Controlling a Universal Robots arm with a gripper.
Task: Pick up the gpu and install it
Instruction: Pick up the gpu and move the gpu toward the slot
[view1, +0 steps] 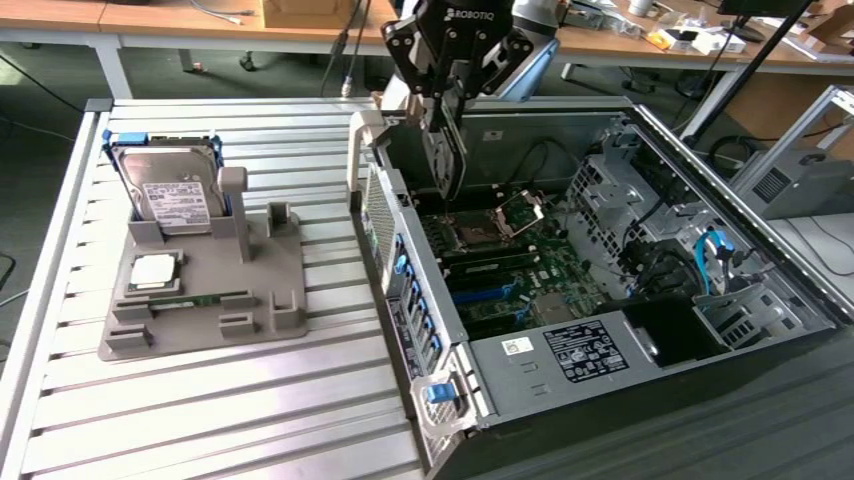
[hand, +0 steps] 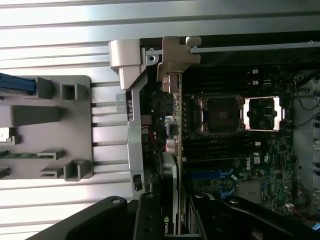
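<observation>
Install step: gripper (view1: 447, 95) holds the gpu (view1: 443, 160) tight, up on its edge, over the open pc case (view1: 534, 375). Prob. needs lining up w/ a slot on the board (view1: 534, 265).

Cropped at twelve o'clock, exterior view: gripper (view1: 445, 100) upper housing. Masked by fingers (hand: 147, 220): gpu (hand: 170, 165) gripped end. Illegible at nine o'clock: hard drive (view1: 167, 190) label print.

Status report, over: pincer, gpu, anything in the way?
Pincer shut on gpu. It hangs upright over open case, above motherboard, not seated. No obstacle seen below it.
</observation>
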